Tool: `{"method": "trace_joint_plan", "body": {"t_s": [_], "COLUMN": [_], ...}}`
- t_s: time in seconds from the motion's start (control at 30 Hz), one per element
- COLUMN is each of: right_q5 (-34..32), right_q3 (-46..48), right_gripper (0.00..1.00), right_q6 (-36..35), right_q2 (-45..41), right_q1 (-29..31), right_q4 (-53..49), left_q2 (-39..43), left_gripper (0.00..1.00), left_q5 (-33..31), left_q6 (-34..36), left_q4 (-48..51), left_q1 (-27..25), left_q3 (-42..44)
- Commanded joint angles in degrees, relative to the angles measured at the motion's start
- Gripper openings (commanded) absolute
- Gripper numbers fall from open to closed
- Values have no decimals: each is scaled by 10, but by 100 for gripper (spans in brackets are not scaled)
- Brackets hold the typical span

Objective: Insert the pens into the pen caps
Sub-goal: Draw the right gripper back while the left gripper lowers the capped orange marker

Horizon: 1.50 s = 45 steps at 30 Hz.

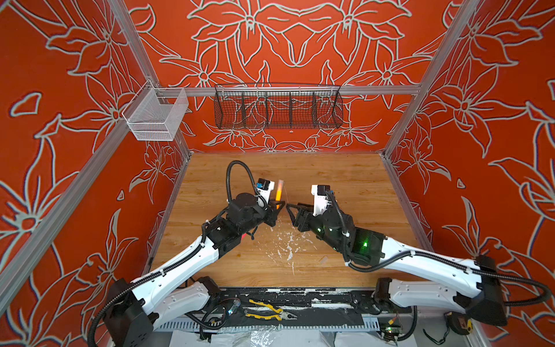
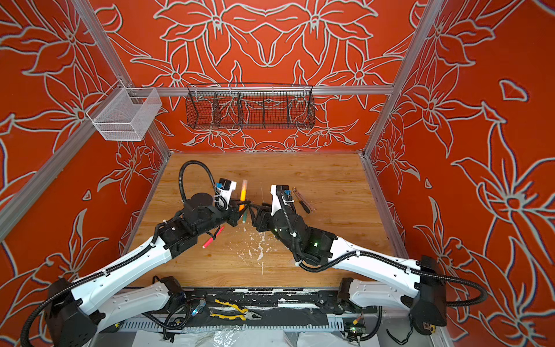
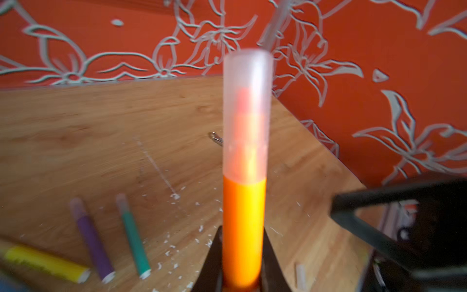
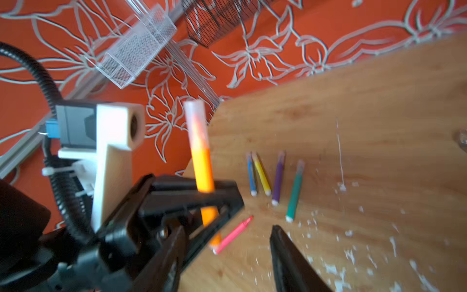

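My left gripper [image 1: 277, 207] [image 3: 242, 233] is shut on the lower part of an orange pen [image 1: 279, 196] [image 3: 243, 227] and holds it upright above the table. A clear pen cap [image 1: 280, 184] [image 3: 247, 113] sits over the pen's top end. Close to the right of it, my right gripper [image 1: 292, 211] [image 4: 227, 252] is open and holds nothing. In the right wrist view, blue [image 4: 251, 174], yellow [image 4: 261, 174], purple [image 4: 278, 177] and green [image 4: 294, 192] pens lie capped in a row on the wood. A pink pen [image 4: 233, 233] [image 2: 213, 237] lies uncapped under the left arm.
A loose clear cap [image 1: 322, 260] lies near the right arm. A dark-handled metal tool [image 2: 301, 201] rests behind the right gripper. White flecks [image 1: 288, 243] dot the wooden table [image 1: 345, 174]. Yellow-handled pliers [image 1: 267, 311] lie at the front rail. Two wire baskets [image 1: 277, 106] hang on the walls.
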State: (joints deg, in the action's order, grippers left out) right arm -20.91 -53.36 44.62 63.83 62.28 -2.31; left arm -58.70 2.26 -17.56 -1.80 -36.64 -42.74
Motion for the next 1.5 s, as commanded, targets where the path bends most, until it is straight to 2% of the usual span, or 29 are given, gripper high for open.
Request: {"method": "trace_joint_plan", "body": {"t_s": [0.0, 0.13, 0.27, 0.3, 0.33, 0.4, 0.5, 0.67, 0.83, 0.97, 1.47], "right_q5": [-18, -78, -133, -143, -110, -23, -72, -125, -126, -145, -124], "right_q3": [-82, -110, -55, -38, -28, 31, 79, 88, 133, 135, 121], "right_gripper": [85, 97, 98, 98, 98, 98, 98, 97, 97, 97, 93], "right_q6": [-37, -111, -192, -164, -107, -135, -124, -136, -151, -148, -139], "right_q2": [-34, -41, -61, -69, -76, -94, -98, -97, -106, -97, -61], "right_q1": [-22, -77, -156, -184, -218, -257, -265, -269, -271, -271, -272], "right_q4": [-164, -199, -153, -157, -188, -104, -72, -83, -24, -28, -37], "left_q2": [-14, -66, -123, -140, -156, -188, -225, -276, -330, -375, -526], "left_gripper": [0, 0, 0, 0, 0, 0, 0, 0, 0, 0, 0], "left_q5": [-96, -131, -106, -107, -109, -106, -99, -51, -16, -9, -2], "left_q6": [-63, -85, -86, -86, -91, -91, -99, -106, -111, -115, -99], "left_q4": [-5, 64, 103, 110, 125, 155, 163, 181, 198, 220, 338], "left_q1": [0, 1, 1, 1, 1, 1, 1, 1, 0, -1, 0], "left_q3": [23, -2, -44, -54, -68, -96, -110, -140, -169, -195, -323]}}
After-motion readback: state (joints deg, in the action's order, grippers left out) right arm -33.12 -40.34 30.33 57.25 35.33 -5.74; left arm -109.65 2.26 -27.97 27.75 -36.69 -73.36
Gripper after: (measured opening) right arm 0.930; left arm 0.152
